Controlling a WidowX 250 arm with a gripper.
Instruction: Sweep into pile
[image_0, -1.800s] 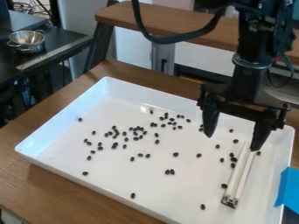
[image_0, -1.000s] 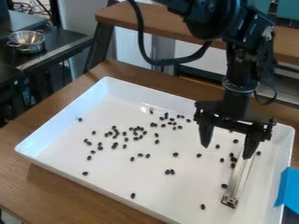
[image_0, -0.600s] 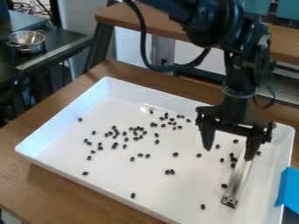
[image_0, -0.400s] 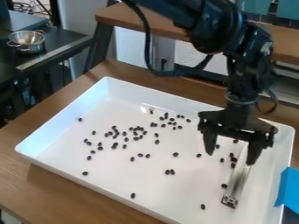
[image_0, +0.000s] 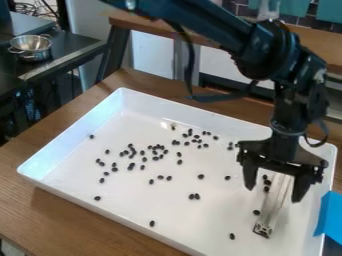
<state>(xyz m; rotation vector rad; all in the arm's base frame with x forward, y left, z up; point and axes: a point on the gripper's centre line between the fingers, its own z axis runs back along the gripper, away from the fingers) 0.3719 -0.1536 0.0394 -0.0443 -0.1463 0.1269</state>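
Observation:
The gripper (image_0: 272, 195) hangs open over the right part of the white tray (image_0: 73, 192), one finger on each side of the upper end of a metal bar (image_0: 272, 207). The bar lies lengthwise in the tray, its lower end toward the front; the fingers do not clasp it. Small black beans are scattered over the tray floor, with a loose cluster (image_0: 155, 153) left of centre, a pair (image_0: 194, 196) near the middle and several (image_0: 267, 183) close beside the bar's left side.
Blue tape (image_0: 330, 217) is at the tray's right edge. The tray's raised walls stand around the beans on a wooden table (image_0: 40, 215). A metal bowl (image_0: 31, 46) sits on a dark counter at the upper left, and a wooden bench (image_0: 137, 19) stands behind.
The gripper has come down, and over the last frames shifted right, so its fingers now straddle the bar's upper end. The beans and bar have not moved.

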